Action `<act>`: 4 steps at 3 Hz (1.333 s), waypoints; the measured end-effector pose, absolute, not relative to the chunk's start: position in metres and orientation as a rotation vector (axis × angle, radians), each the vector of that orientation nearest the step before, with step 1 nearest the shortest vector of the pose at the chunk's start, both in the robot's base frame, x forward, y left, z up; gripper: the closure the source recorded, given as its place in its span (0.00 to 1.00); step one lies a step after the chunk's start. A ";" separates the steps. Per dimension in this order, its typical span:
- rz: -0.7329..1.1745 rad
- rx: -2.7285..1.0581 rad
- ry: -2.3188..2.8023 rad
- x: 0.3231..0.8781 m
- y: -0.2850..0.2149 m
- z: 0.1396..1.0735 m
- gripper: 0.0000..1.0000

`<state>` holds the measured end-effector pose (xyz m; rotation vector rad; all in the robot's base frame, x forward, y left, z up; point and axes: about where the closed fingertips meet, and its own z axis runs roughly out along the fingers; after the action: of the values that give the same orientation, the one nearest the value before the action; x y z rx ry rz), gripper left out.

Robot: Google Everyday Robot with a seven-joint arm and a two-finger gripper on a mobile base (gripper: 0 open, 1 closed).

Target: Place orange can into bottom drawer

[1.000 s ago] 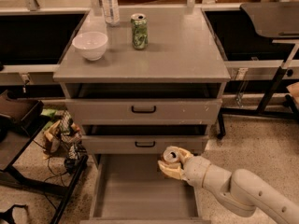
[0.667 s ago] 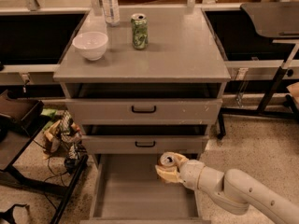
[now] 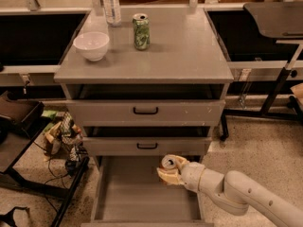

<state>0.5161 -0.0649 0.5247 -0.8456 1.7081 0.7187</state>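
Note:
The orange can (image 3: 169, 163) is held in my gripper (image 3: 168, 172), silver top showing, tilted a little. My pale arm reaches in from the lower right. The gripper holds the can over the right part of the open bottom drawer (image 3: 128, 197), a long grey tray pulled out towards the camera. The can hangs just below the middle drawer's front (image 3: 147, 146). The drawer's floor around the can is bare.
On the cabinet top stand a green patterned can (image 3: 141, 31), a white bowl (image 3: 92, 45) and a clear bottle (image 3: 111, 4). Two upper drawers have black handles. Clutter and cables (image 3: 64, 138) lie on the floor to the left; a table leg (image 3: 274, 91) stands at the right.
The gripper with the orange can has moved left and slightly down, further over the open bottom drawer.

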 end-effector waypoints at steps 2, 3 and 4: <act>0.685 -0.976 1.728 0.554 -0.064 0.403 1.00; 0.692 -0.971 1.767 0.581 -0.072 0.340 1.00; 0.692 -0.971 1.767 0.581 -0.072 0.340 1.00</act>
<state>0.5806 -0.0722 0.3397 -0.9709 1.7668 0.6917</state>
